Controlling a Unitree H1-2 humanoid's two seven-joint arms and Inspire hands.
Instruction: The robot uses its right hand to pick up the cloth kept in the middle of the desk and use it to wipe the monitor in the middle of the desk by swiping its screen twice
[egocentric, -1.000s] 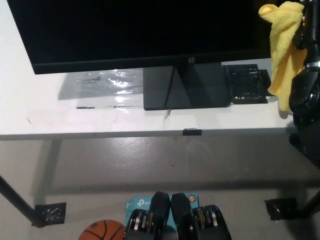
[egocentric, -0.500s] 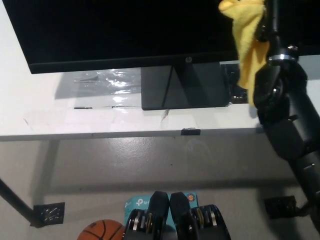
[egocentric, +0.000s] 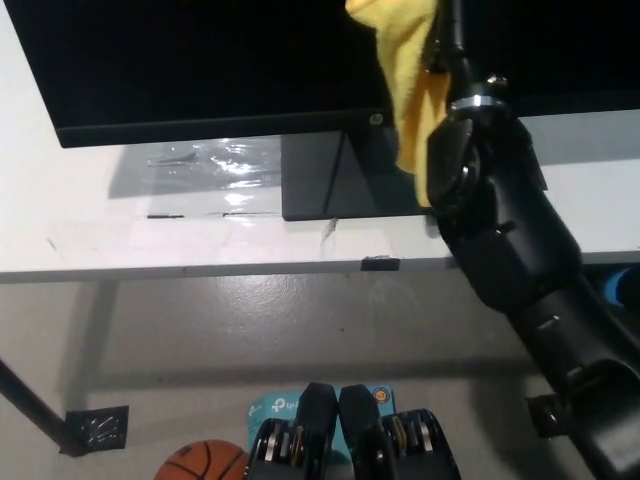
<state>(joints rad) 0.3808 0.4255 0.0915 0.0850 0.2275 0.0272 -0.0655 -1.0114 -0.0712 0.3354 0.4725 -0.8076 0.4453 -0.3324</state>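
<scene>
Cloth (egocentric: 408, 80) hangs bunched from the right robot hand (egocentric: 447, 45), clamped on its top so loose folds drape against the monitor (egocentric: 200, 60) screen mid-worktop (egocentric: 100, 235), suited to swiping.

Right hand (egocentric: 445, 35) (mostly cropped) apparently holds cloth (egocentric: 405, 70) against monitor (egocentric: 200, 60).

Light is even and moderately bright, coming from above. The monitor (egocentric: 200, 60) screen reads pure black with no reflections. Glare glints off a clear plastic sheet (egocentric: 215, 160) under it, and the monitor casts a soft grey shadow on the white desk (egocentric: 120, 235). The picture is slightly soft and grainy; the yellow cloth (egocentric: 410, 90) looks mildly blurred.
</scene>
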